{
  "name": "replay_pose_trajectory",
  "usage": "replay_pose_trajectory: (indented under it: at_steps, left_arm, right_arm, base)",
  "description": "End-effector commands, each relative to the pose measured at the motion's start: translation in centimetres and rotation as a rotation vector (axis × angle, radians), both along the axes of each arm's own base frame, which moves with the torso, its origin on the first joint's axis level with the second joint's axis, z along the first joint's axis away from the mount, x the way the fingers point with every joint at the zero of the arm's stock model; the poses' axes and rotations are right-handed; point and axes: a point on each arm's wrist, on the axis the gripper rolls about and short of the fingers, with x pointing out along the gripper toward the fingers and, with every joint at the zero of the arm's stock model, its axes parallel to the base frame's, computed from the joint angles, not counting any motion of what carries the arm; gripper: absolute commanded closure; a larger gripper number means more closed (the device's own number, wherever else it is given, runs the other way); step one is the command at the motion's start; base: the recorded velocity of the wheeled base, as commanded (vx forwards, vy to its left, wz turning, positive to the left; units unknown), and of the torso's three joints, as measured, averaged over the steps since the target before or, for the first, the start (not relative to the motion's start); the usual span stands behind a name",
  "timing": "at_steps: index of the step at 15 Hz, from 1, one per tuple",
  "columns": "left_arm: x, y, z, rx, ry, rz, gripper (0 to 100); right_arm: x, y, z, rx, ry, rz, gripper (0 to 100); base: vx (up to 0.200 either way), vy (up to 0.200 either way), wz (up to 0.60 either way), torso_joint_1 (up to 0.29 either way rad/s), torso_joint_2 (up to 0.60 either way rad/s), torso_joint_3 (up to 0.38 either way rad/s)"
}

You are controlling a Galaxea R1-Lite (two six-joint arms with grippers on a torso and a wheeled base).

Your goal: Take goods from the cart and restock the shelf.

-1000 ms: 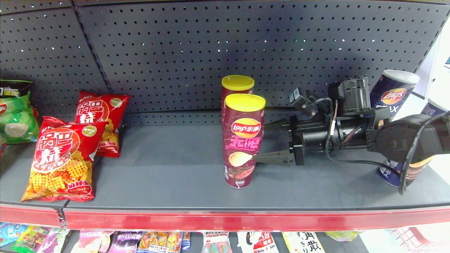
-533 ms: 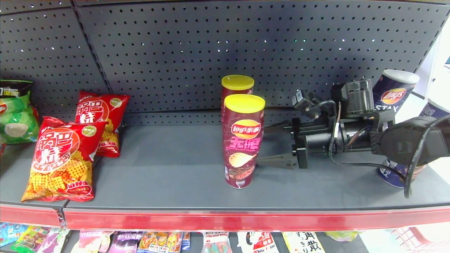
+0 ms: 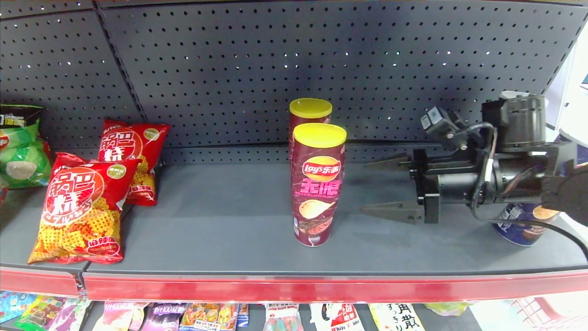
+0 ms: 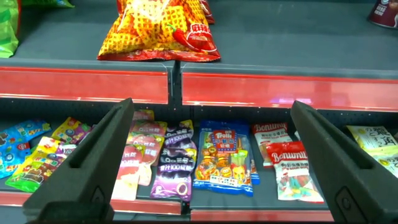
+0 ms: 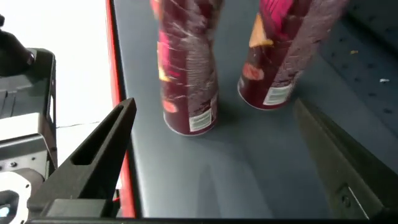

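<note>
Now, right hand — jaws apart — near the front chip can.

Head camera facing shelf; right wrist camera low, near shared front canister

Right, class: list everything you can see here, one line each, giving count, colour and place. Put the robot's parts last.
maroon cans: 2, yellow lids, upright mid-shelf, one behind the other
red snack bags: 2, on the shelf's left part
green bags: 2, far left edge
dark blue can: at least 1, far right, partly hidden by the arm
shelf: 1, grey, red front edge
pegboard: dark grey, behind the shelf
small packets: many, mixed colours, lower shelf
right gripper: black, open, right of the cans
left gripper: black, open, before the lower shelf
</note>
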Motion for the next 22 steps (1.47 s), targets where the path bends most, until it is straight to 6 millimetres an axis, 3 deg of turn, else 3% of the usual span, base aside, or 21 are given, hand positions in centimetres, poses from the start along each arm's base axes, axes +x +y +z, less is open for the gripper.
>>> replay_pose_trajectory:
  at_steps: [1, 6, 7, 8, 11, 17, 22]
  left_arm:
    - [0.0, 0.0, 0.0, -0.001, 0.001, 0.001, 0]
    - [0.0, 0.0, 0.0, -0.001, 0.001, 0.001, 0]
    - [0.0, 0.0, 0.0, -0.001, 0.001, 0.001, 0]
    - [0.0, 0.0, 0.0, -0.001, 0.001, 0.001, 0]
    - [0.0, 0.0, 0.0, -0.001, 0.001, 0.001, 0]
    - [0.0, 0.0, 0.0, -0.001, 0.001, 0.001, 0]
    - [0.0, 0.0, 0.0, -0.001, 0.001, 0.001, 0]
  right_arm:
    - [-4.6, -2.3, 2.8, 0.05, -0.062, -0.03, 0]
    - [-15.1, -6.4, 6.8, 0.254, -0.061, -0.097, 0]
    - [-16.2, -6.8, 7.0, 0.277, -0.061, -0.101, 0]
    - [-19.8, -8.1, 7.2, 0.347, -0.077, -0.129, 0]
    - [-26.1, -10.5, 7.4, 0.512, -0.157, -0.254, 0]
    - [-31.9, -11.9, 4.5, 0.548, -0.249, -0.524, 0]
    - [-33.7, -12.3, 3.8, 0.562, -0.272, -0.572, 0]
  base:
    - [0.0, 0.0, 0.0, 0.0, 0.0, 0.0]
    - [0.0, 0.0, 0.0, 0.0, 0.0, 0.0]
    - [0.0, 0.0, 0.0, 0.0, 0.0, 0.0]
    - [0.0, 0.0, 0.0, 0.0, 0.0, 0.0]
    - [0.0, 0.0, 0.0, 0.0, 0.0, 0.0]
    - [0.0, 0.0, 0.0, 0.0, 0.0, 0.0]
    - [0.0, 0.0, 0.0, 0.0, 0.0, 0.0]
